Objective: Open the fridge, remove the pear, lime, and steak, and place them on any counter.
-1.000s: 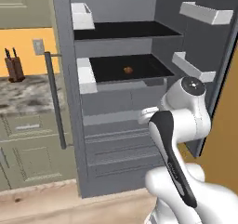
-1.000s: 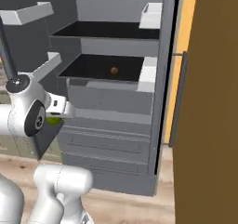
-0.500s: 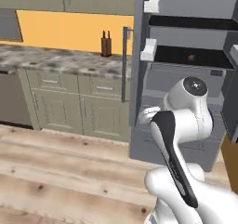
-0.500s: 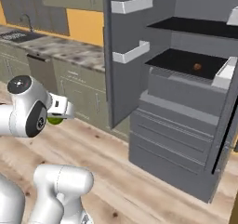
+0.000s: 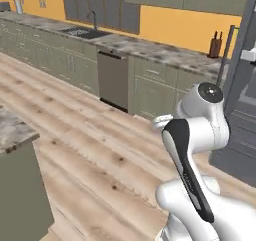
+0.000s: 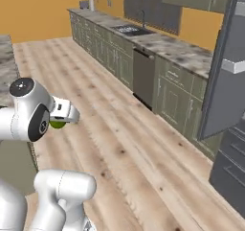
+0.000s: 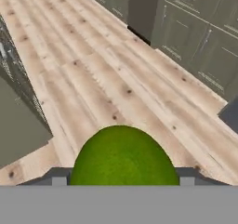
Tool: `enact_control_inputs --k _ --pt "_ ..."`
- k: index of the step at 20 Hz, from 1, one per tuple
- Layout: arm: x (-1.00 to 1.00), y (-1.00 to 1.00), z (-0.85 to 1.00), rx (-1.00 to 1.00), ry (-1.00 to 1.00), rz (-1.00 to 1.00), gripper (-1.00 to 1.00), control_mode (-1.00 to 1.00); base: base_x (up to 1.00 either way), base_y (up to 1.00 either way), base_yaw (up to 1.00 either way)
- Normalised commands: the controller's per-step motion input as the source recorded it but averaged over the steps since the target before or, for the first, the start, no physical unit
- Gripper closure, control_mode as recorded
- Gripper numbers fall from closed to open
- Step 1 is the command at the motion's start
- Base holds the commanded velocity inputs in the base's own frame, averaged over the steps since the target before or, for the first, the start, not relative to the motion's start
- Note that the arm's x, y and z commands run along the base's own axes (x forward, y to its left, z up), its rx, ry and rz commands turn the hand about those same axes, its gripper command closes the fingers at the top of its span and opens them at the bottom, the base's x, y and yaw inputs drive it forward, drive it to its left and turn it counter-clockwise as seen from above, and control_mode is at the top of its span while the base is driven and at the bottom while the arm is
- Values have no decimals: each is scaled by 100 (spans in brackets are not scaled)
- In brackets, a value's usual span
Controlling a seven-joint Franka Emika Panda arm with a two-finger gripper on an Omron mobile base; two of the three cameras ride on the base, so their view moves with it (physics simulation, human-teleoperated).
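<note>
Closest to my hand camera: a round green fruit [image 7: 123, 155] sits between the two dark fingertips [image 7: 58, 177], one tip showing at each side of it. Its skin is a finely speckled yellow-green, domed on top, with no stem that I can see. I read it as the lime, though from this angle I cannot rule out the pear. The fingers are closed on it; it fills the gap between them.

From the right base camera the gripper [image 6: 61, 120] is held at the arm's elbow height, close in to the robot's body, with a sliver of the same green fruit [image 6: 58, 124] under the white hand. In the left base camera the arm's own links hide the hand.

Below and ahead of the fruit is light wood plank floor [image 7: 107, 74].

To the robot's left, near, the corner of the island counter [image 5: 11, 130] shows its mottled stone top over a plain olive-grey side; it also appears at the left edge of the hand camera [image 7: 18, 121].

Farther off, the long wall counter [image 6: 172, 48] runs along the orange wall with a sink [image 5: 84, 32], a dark dishwasher front [image 5: 113, 80] and olive-green cabinets [image 6: 179, 88].

At the right edge, the grey fridge [image 5: 242, 110] stands open, its door [image 6: 225, 67] swung out with a white door shelf on it. A knife block [image 5: 215, 44] stands on the counter beside it.
</note>
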Motion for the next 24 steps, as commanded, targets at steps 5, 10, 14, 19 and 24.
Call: enact_control_inputs --k 5,10,14,19,24 --pt "0 0 0 0 0 0 100 100 -39 90 69" --pt "0 0 0 0 0 0 100 100 21 91 56" --pt "0 0 0 0 0 0 100 100 96 45 18" --pt "0 0 0 0 0 0 100 100 100 18 3" --pt "0 0 0 0 0 0 100 100 100 17 0"
